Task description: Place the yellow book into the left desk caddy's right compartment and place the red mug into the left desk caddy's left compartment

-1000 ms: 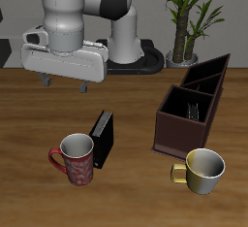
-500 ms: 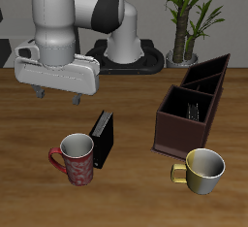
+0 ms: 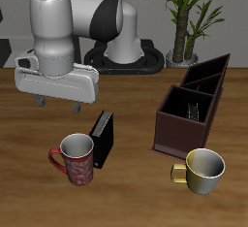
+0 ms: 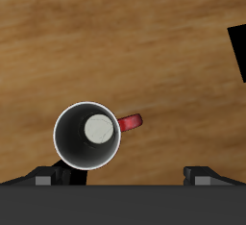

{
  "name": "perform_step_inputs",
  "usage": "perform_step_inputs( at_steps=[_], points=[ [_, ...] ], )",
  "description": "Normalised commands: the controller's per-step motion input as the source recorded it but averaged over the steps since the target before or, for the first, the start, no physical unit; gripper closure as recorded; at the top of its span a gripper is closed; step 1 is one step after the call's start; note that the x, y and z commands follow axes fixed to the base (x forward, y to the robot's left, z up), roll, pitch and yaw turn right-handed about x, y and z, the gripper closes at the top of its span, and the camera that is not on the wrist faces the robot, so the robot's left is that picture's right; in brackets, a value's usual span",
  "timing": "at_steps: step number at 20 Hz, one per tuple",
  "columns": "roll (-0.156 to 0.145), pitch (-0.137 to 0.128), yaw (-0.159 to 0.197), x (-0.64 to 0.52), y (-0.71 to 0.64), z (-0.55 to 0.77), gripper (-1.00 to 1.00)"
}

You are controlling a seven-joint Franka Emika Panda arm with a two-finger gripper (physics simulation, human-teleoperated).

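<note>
Over the last second the arm has swung away from the caddy side of the table and dropped a little, so the gripper [image 3: 56,101] now hangs in the air behind the red mug [image 3: 75,159], while nothing on the table has changed place. Its two short fingers [image 3: 39,101] point down and stand wide apart with nothing between them; in the wrist view both fingertips [image 4: 42,175] show at the frame's edge, spread wide.

The red mug stands upright on the wooden table [image 3: 136,182], nearer the table's front edge than the gripper and clear of it. From the wrist view it is seen straight from above: a dark interior with a pale round base and the red loop handle [image 4: 130,122] sticking out sideways. In the exterior view the handle points away from the black book [image 3: 103,139], which stands on edge, tilted, just beside the mug on the side toward the caddy.

The left desk caddy [image 3: 192,105] sits well apart from the mug, across the table past the black book. Its big square right compartment [image 3: 186,108] holds the yellow book [image 3: 194,106], visible only as a pale grey strip inside. The left compartment [image 3: 215,69], with its tall slanted walls, lies at the caddy's far end, farther back from the mug. A shiny yellowish-cream mug [image 3: 203,170] stands upright just in front of the caddy, near the table's front edge. A potted plant [image 3: 184,22] stands behind the caddy.
</note>
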Motion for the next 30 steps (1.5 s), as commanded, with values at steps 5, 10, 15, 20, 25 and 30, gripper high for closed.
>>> perform_step_inputs(
  at_steps=[5,10,15,20,25,30],
  points=[
    [0.018,-0.032,0.014,0.01,-0.01,-0.1,-1.0],
    [-0.001,0.025,-0.02,0.07,0.05,-0.29,-1.0],
    [0.003,0.002,-0.029,0.01,-0.02,-0.21,-1.0],
    [-0.002,-0.004,-0.026,0.0,-0.04,-0.22,-1.0],
    [-0.009,-0.012,-0.04,-0.04,-0.05,-0.12,-1.0],
    [-0.012,0.017,-0.008,0.0,-0.11,-0.24,-1.0]
  ],
)
